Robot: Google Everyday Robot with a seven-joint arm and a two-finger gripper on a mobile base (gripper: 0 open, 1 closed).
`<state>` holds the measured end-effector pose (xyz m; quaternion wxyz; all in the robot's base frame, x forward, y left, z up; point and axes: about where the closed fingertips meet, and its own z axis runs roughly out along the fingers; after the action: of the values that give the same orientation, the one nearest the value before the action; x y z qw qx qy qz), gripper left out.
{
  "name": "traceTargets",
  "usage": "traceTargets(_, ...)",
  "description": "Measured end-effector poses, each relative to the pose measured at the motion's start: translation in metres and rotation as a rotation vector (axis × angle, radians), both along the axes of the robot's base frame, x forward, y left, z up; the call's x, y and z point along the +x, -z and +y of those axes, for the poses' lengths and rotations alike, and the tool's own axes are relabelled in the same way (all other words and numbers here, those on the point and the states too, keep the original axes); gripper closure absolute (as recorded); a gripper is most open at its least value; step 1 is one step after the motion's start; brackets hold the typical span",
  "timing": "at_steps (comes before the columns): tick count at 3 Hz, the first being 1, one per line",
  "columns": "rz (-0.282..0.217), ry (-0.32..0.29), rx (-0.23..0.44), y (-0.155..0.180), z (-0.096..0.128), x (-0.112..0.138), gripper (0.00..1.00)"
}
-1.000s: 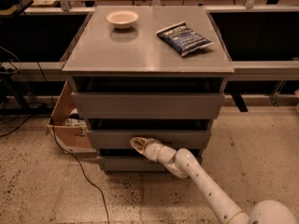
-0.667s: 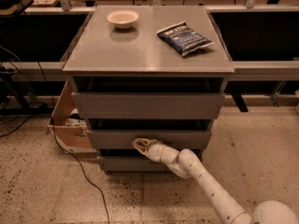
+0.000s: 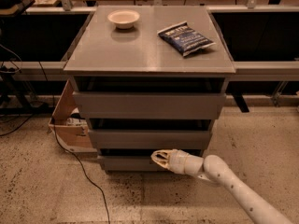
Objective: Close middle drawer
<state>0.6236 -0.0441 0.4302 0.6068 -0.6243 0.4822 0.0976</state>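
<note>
**Camera view: gripper hanging low at the drawer fronts**

Camera view is looking down on the grey cabinet point(image 3: 149, 55), and the gripper point(image 3: 157, 157) is sitting low in front of it, pointing left. It is hanging just under the lower edge of the middle drawer point(image 3: 149, 139) and is overlapping the lowest front point(image 3: 126, 162), close to the cabinet's centre line. Its fingertips are coming together to a point and are gripping nothing. Whether they are touching a front, I cannot tell. The white arm point(image 3: 233, 185) is reaching in from the lower right corner, sloping up towards the cabinet.

The middle drawer is showing as the second of three grey fronts, with a dark strip running above it, beneath the taller top front point(image 3: 149, 105). Whether it is sitting fully home cannot be told from this angle.

Up on the cabinet top, a pale bowl point(image 3: 124, 18) is resting at the back left, and a dark blue snack bag point(image 3: 185, 38) is lying well apart from it at the back right. Left of the cabinet, a cardboard box point(image 3: 65, 122) is leaning against its side, and a black cable point(image 3: 79, 167) is trailing across the speckled floor point(image 3: 42, 190).
</note>
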Motion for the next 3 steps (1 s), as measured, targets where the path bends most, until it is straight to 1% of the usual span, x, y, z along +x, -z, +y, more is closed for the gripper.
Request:
traceTargets(1, -0.011, 0.026, -0.080, -0.022, -0.040, -0.034, 1.00)
traceTargets(2, -0.074, 0.098, -0.155, -0.067, -0.082, -0.057, 1.00)
traceTargets(3, -0.157, 0.158, -0.221, -0.118, -0.114, -0.067, 1.00)
